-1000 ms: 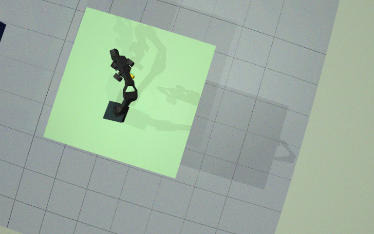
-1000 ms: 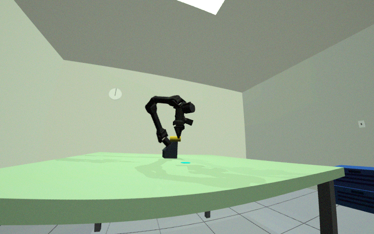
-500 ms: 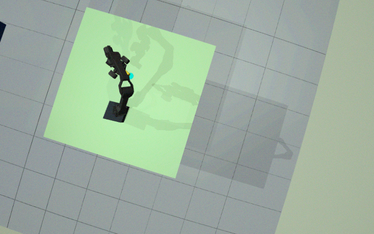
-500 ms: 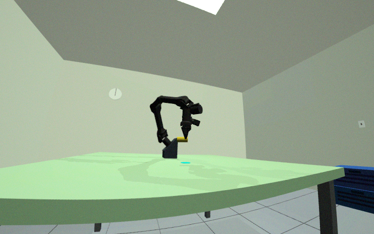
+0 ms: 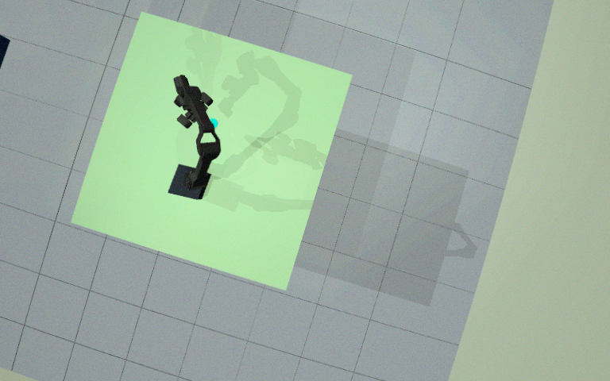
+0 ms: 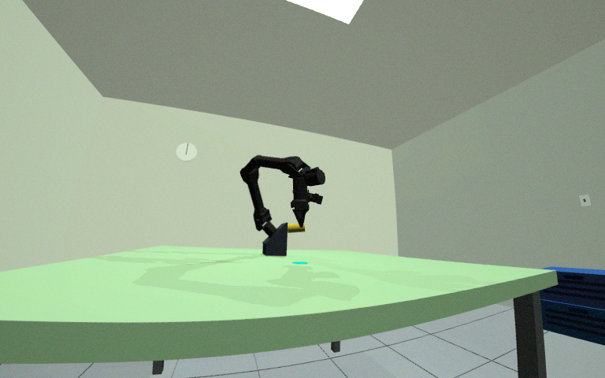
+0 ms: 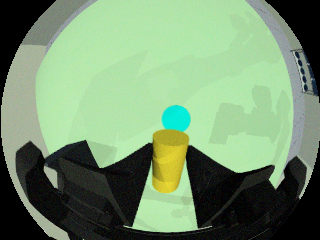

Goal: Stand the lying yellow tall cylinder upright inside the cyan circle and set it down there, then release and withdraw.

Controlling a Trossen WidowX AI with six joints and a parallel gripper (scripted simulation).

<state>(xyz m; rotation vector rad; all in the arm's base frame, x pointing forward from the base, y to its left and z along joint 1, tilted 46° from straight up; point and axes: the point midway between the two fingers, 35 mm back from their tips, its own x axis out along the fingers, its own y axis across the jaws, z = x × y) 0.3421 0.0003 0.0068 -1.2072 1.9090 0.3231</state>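
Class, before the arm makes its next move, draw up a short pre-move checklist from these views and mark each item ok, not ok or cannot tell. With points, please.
1. Hand (image 6: 301, 225) (image 7: 170, 148) closed on the yellow cylinder (image 6: 296, 227) (image 7: 170, 162): ok, it sits between the fingers.
2. Cylinder raised off the green table (image 5: 225, 251) (image 6: 178, 307) (image 7: 125, 65): ok, the exterior view shows a gap beneath it.
3. Cylinder upright: not ok, its long side lies roughly level.
4. Cyan circle (image 5: 214, 123) (image 6: 300, 262) (image 7: 176, 118) free of objects: ok, nothing stands on it.
5. Cylinder centred over the circle: cannot tell, the arm hides it from the top.
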